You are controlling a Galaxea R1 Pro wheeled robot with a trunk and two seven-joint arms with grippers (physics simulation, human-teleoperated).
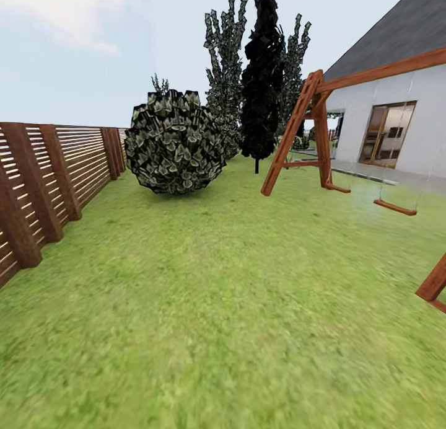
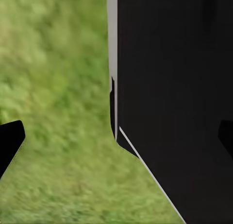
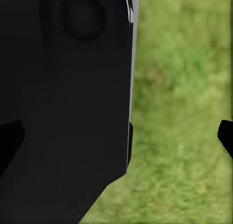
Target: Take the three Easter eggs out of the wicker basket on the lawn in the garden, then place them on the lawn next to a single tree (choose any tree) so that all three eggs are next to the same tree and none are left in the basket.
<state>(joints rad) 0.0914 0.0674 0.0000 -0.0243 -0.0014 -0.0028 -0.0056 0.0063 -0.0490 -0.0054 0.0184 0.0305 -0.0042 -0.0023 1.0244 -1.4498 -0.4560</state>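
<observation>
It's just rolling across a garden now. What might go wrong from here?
No basket or eggs are in sight, so it may be heading the wrong way and lose time. The swing frame and its hanging seat stand close on the right; its base or an arm might clip them. Ahead stand a round bush and a dark cypress, only the second a tree it can use, so it might pick the wrong spot.

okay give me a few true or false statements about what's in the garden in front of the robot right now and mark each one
1. A round bush stands near the wooden fence. True.
2. The swing set is at the fence side of the lawn. False: it stands at the house side.
3. A wicker basket sits on the grass ahead. False: the head view shows none.
4. A near-black cypress rises behind the bush. True.
</observation>
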